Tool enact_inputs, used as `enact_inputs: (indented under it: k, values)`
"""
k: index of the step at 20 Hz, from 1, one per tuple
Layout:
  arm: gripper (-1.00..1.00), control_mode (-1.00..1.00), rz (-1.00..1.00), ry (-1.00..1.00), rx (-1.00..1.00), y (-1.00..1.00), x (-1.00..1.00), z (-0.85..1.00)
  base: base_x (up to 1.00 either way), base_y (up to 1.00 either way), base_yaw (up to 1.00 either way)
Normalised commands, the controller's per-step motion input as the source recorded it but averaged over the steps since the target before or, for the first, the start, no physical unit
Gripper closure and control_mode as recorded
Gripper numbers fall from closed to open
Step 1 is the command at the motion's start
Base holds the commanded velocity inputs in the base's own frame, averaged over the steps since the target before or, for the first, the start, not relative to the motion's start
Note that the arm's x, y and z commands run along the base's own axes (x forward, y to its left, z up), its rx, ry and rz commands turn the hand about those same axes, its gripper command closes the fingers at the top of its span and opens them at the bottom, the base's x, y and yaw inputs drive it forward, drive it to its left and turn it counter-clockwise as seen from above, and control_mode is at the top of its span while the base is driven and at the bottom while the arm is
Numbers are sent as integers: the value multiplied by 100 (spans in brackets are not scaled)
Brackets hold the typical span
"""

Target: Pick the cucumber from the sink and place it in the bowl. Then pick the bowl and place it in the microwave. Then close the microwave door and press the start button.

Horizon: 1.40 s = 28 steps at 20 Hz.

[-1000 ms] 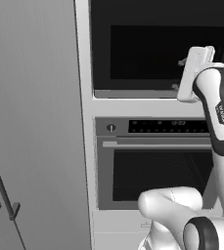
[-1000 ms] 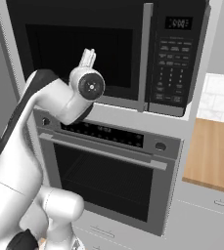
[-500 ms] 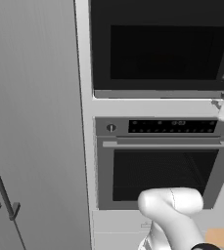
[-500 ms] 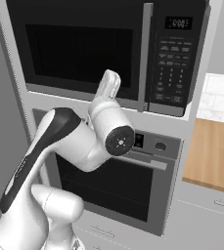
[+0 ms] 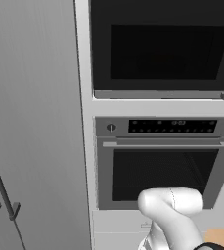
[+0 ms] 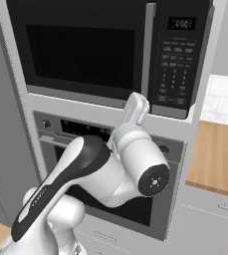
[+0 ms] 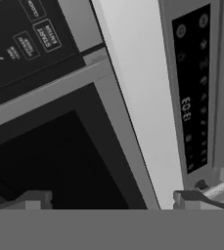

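**Clerk:** Item one, left base view?

**Arm:** The microwave door (image 5: 162, 46) is sitting flush in its frame, dark window facing out. The oven (image 5: 162, 166) is lying directly below it, and a tall grey cabinet (image 5: 35, 122) is standing to the left. My arm (image 5: 174, 210) is rising at the bottom edge.

**Clerk:** Item two, right base view?

**Arm:** My gripper (image 6: 137, 105) is pointing upward, in front of the microwave's lower edge, about where the door meets the button panel (image 6: 177, 64). The panel is lying above and to the right of my jaws, a tall strip with its long axis running vertically. A wooden counter (image 6: 220, 154) is lying off to the right, well apart.

**Clerk:** Item three, hand view?

**Arm:** This view is rolling with my wrist. My fingertips (image 7: 35, 200) are standing wide apart at the bottom, with nothing between them. The button panel is showing at the upper left, the door's dark window below it, a white trim strip (image 7: 138, 97) is running diagonally, and the oven's display is at the right.

**Clerk:** Which button is start?

**Arm:** The one labelled START ENTER, at the upper left of the hand view.

**Clerk:** Judgement?

**Arm:** The door looks closed, so the press is probably what is remaining. I am judging that it calls for swinging up and rightward onto the panel.
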Motion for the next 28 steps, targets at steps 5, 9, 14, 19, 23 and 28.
enact_inputs:
  k: [5,9,14,19,23,28]
  values:
    - [-100,-100,-6,0,0,-4,20,-33,0,0,0]
    - [-100,-100,-6,0,0,0,31,-10,0,0,0]
    - [-100,-100,-7,0,0,-9,24,2,0,0,0]
    - [-100,-100,-2,0,0,-24,16,1,0,0,0]
    - [-100,-100,0,0,0,-32,17,0,0,0,0]
    - [-100,-100,0,0,0,-31,29,0,0,0,0]
